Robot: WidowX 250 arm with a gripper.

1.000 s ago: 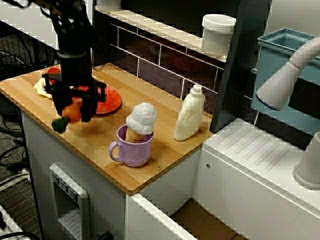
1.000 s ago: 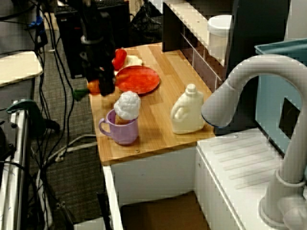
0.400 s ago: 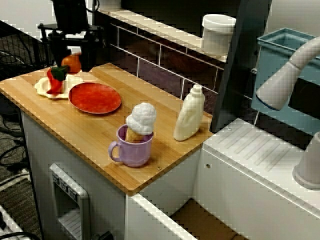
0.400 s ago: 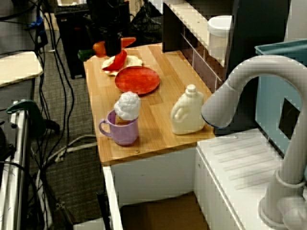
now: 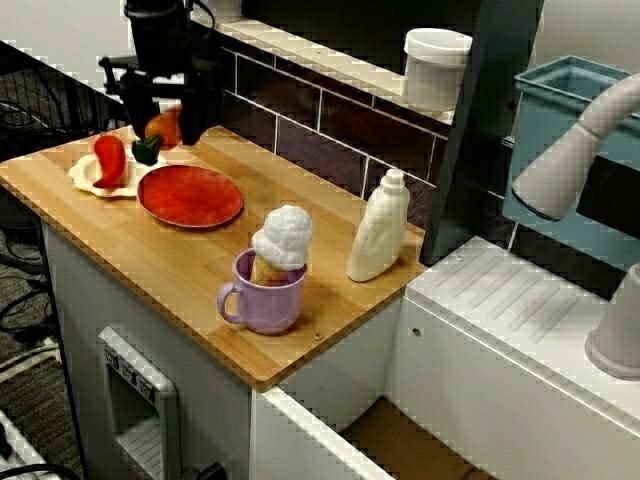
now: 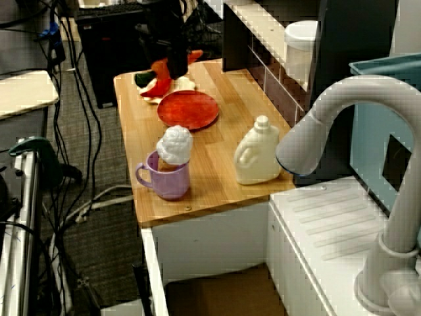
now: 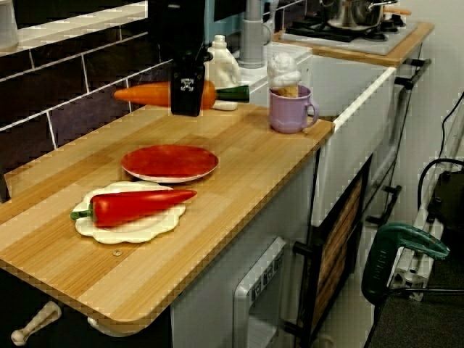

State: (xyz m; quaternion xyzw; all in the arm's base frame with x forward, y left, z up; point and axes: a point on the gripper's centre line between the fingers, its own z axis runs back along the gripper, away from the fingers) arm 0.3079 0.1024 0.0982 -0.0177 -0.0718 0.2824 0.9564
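Note:
My black gripper (image 7: 187,96) is shut on an orange carrot (image 7: 145,94) with a green top, held level in the air. It hangs over the back of the wooden counter (image 7: 239,174), close to the tiled wall. Just below and in front of it lies a red plate (image 7: 170,162). In the front view the gripper (image 5: 166,118) and carrot (image 5: 160,130) sit above the counter's far left corner. A red pepper (image 5: 108,160) rests there on a cream plate (image 5: 84,180). The view from the sink side shows the carrot (image 6: 160,66) beyond the red plate (image 6: 189,108).
A purple mug (image 5: 268,295) with a white ice-cream scoop stands near the counter's front edge. A white bottle (image 5: 380,228) stands at the right end by a dark post. A white sink unit (image 5: 500,330) with a grey tap (image 6: 342,125) adjoins the counter.
The gripper, still holding the carrot, rose from low at the counter's front edge and travelled to the back left corner. It then shifted slightly right along the wall.

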